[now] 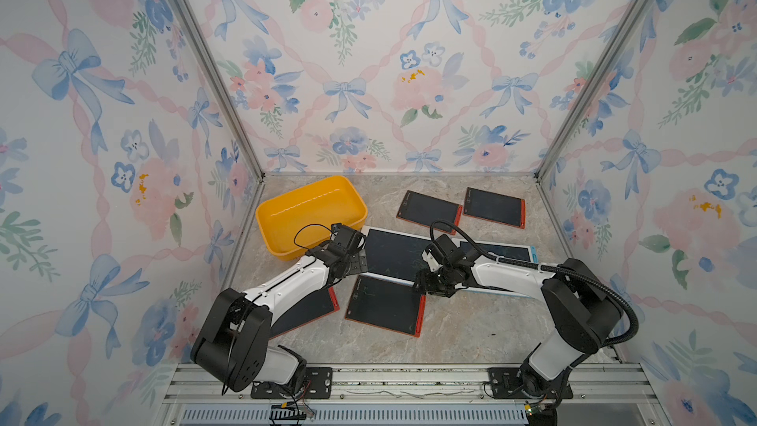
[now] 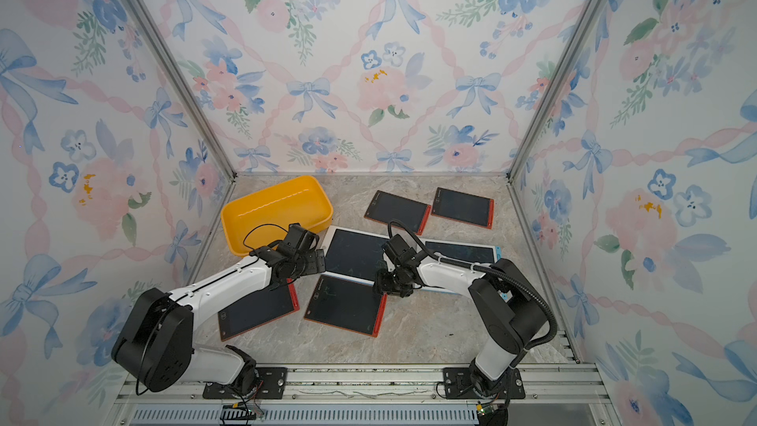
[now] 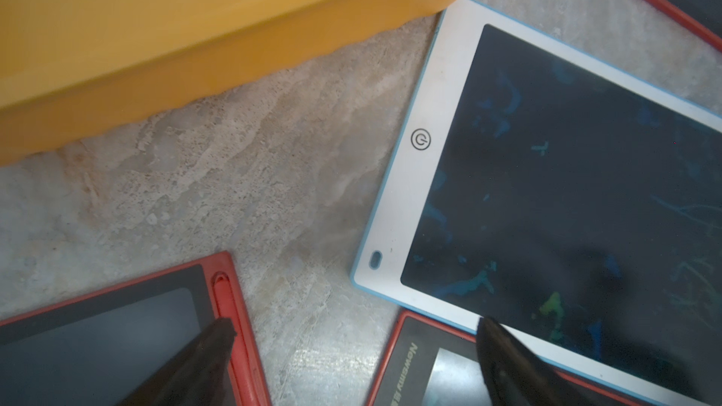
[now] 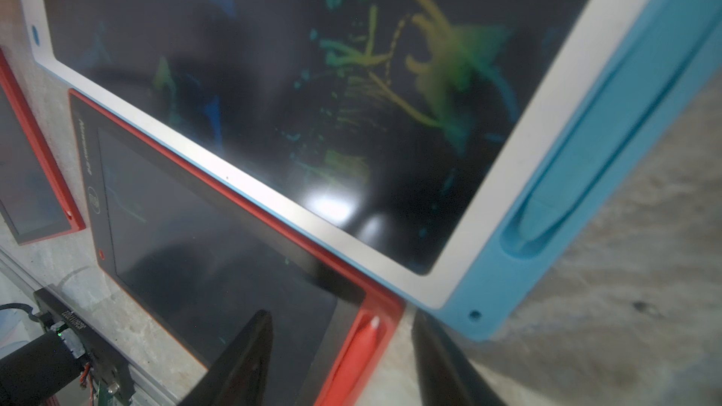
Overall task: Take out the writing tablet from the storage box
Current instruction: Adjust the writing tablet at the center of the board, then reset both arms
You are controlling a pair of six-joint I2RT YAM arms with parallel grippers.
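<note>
Finds the storage box (image 1: 311, 211) empty, centre-left. Places the red-framed writing tablet (image 1: 385, 307) outside it, lower centre, corner under the half-open, empty right gripper (image 4: 342, 322). Notes the left gripper (image 3: 351, 333) wide open, nearer the box.

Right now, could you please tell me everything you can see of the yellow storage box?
The storage box is a shallow yellow-orange tub of smooth, glossy plastic, rectangular with rounded corners and a rolled rim. It stands upright and empty on the marble-look table, in the far left corner, skewed to the walls. A corner of the white tablet lies right by one of its near corners; whether they touch cannot be judged.
</note>
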